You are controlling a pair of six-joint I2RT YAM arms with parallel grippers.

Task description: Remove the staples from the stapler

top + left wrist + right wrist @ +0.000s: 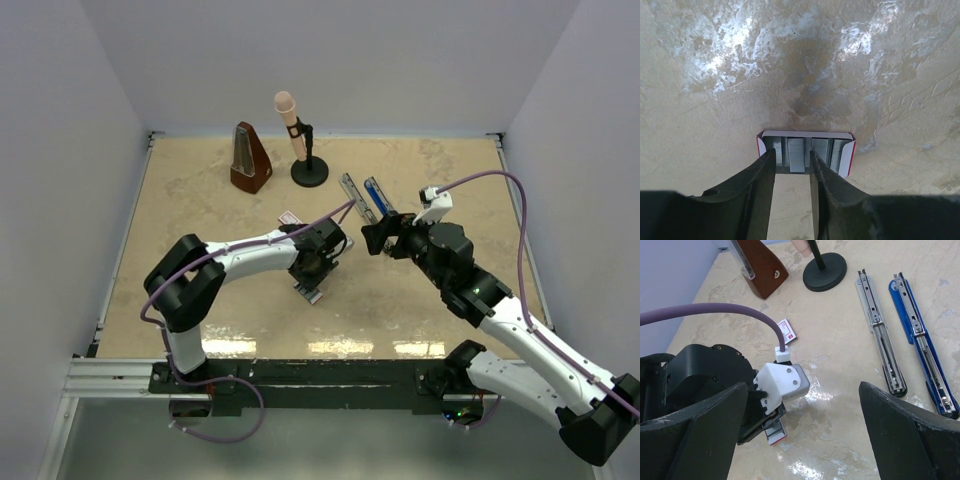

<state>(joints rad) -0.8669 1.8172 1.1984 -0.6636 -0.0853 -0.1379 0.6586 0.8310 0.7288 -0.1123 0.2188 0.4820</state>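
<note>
The left gripper point(792, 161) points straight down near the middle of the tabletop, its jaws narrow, with only a slim strip of table showing between the two dark fingers point(760, 180). The fingertips flank the near end of an open white box with red sides point(847, 152), which holds several grey strips side by side. One of these, the staples point(796, 154), lies in line with the gap between the fingertips. Whether the fingers actually pinch it or only stand close beside it cannot be told. Two staplers lie flat toward the far edge, right of centre and well apart from the box. The blue one point(922, 340) and the silver one point(880, 335) rest side by side, nearly parallel, with bare table between them and metal rails facing up. Whether any staples sit in the rails is too fine to see. The right gripper point(802, 387) hangs by the near ends of the staplers, its jaws spread wide and holding nothing. A small white card with a red label point(787, 331) lies on the table just beyond the left gripper. Near the far edge, left of centre, a brown metronome point(249, 160) and a microphone on a black stand point(300, 140) stand upright.
</note>
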